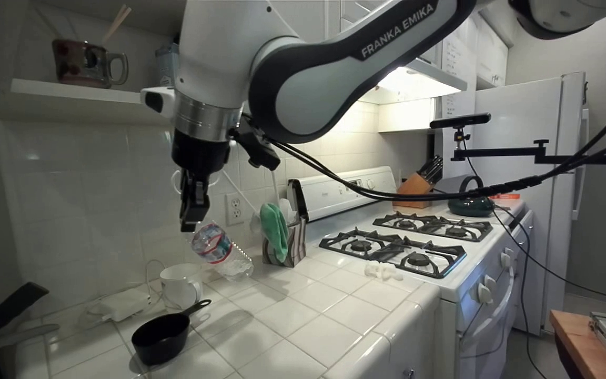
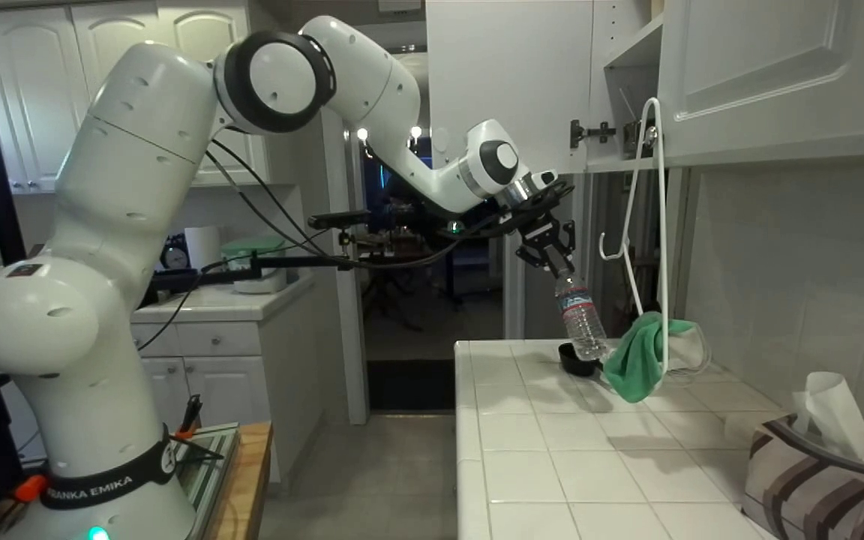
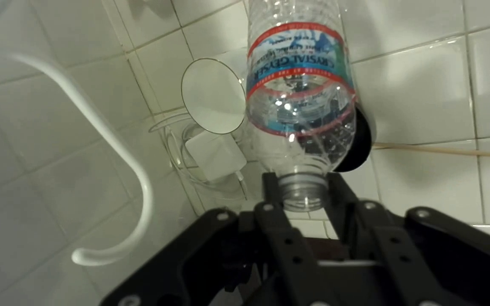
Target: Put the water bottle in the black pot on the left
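The bench (image 2: 552, 480) is white-tiled and in an exterior view runs along a tiled wall (image 1: 71, 195) to a white stove (image 1: 324, 202). Past the stove stand a kettle (image 1: 468, 207), a wooden block (image 1: 412, 188) with knives (image 1: 430, 169) in it, and a fridge (image 1: 518, 105). White cupboards (image 2: 42, 105) and a doorway (image 2: 432, 322) show in an exterior view. A green cloth (image 2: 634, 360) hangs on a white hanger (image 2: 662, 187). A shelf (image 1: 92, 93) carries a red-brown mug (image 1: 74, 60); whether the wooden sticks (image 1: 116, 23) rise from it or behind it, one cannot tell.

On the bench a striped box (image 2: 799, 472) has a tissue (image 2: 837, 412) poking from its top. The black pot (image 1: 163, 348) sits upright, its handle reaching just beside a white mug (image 1: 177, 295); a charger (image 1: 124, 304) lies near. The water bottle (image 3: 300, 68) is outside the pot, slanting over the bench with its base lowest, and the claw (image 3: 303, 182) is clamped on its neck. In the wrist view the bottle partly hides the pot, and a thin stick (image 3: 445, 149) lies beside the pot.
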Motion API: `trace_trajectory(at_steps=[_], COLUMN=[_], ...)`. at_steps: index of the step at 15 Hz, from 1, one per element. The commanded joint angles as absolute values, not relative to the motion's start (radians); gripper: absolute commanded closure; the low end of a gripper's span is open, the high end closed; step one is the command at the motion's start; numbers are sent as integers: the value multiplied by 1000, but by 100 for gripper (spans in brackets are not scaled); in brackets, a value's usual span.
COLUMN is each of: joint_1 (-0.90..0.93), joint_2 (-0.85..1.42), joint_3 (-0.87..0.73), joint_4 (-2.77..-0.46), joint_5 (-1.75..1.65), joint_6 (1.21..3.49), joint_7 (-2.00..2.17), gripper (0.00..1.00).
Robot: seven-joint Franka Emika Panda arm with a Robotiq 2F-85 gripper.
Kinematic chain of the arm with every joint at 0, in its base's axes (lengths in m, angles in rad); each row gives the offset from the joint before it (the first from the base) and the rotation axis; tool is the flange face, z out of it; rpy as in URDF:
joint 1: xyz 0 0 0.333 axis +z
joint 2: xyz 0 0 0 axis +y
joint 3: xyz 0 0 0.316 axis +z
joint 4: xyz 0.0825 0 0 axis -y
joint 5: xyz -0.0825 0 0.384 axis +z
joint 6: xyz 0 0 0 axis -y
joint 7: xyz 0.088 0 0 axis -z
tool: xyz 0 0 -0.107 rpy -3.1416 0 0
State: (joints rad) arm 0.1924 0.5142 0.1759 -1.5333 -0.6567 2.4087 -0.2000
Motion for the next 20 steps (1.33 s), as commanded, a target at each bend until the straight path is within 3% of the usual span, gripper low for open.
trace_trajectory(at_steps=[1, 20], joint_1=[245, 355], joint_2=[649, 1044], joint_3=[146, 134], joint_4=[-1327, -741], joint_5=[-616, -620], joint_6=[2300, 1803], joint_7=[-309, -631], gripper=[92, 92])
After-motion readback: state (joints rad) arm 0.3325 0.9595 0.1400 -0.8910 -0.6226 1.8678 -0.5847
